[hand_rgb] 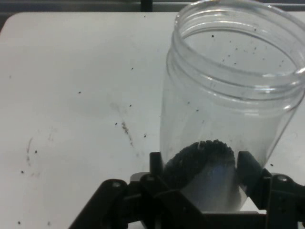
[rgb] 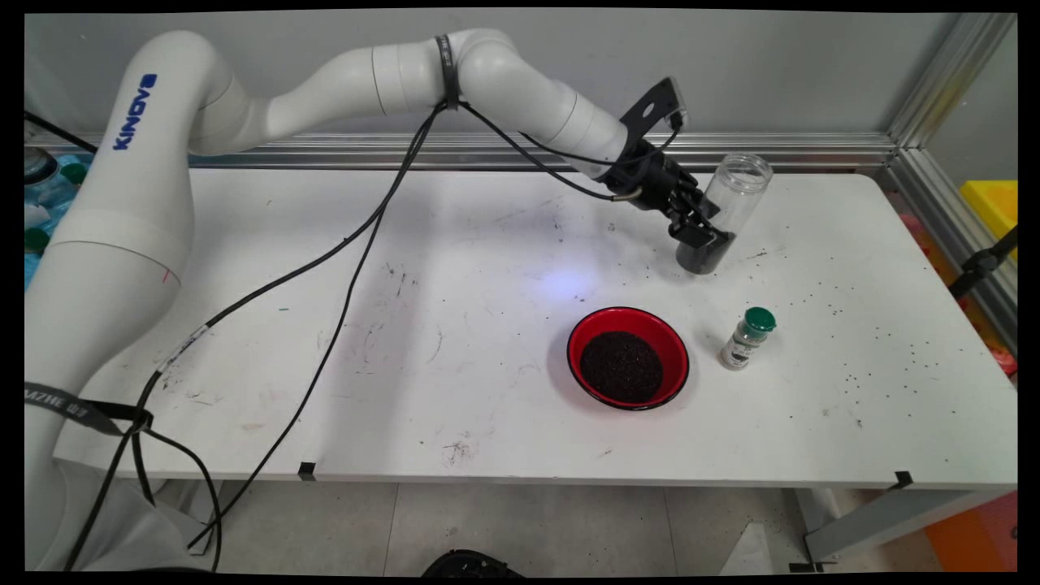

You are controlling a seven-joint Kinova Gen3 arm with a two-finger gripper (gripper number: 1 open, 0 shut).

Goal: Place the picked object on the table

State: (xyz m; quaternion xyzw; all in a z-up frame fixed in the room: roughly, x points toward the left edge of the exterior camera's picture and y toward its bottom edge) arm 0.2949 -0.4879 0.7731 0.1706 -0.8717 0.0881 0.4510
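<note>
My gripper (rgb: 700,231) is shut on the lower part of a clear, lidless plastic jar (rgb: 725,207) right of the table's middle. The jar leans with its open mouth up and to the right, and a small heap of dark seeds lies in its bottom. Its base is at or just above the table top. In the hand view the jar (hand_rgb: 228,95) stands between the two fingertips (hand_rgb: 156,161), its mouth towards the top. A red bowl (rgb: 578,341) filled with dark seeds sits nearer the front, about a hand's width from the jar.
A small spice bottle with a green cap (rgb: 748,337) stands right of the bowl. Loose seeds are scattered over the table's right part (rgb: 877,333). An aluminium rail (rgb: 812,146) runs along the back edge. Black cables (rgb: 349,268) hang over the left half.
</note>
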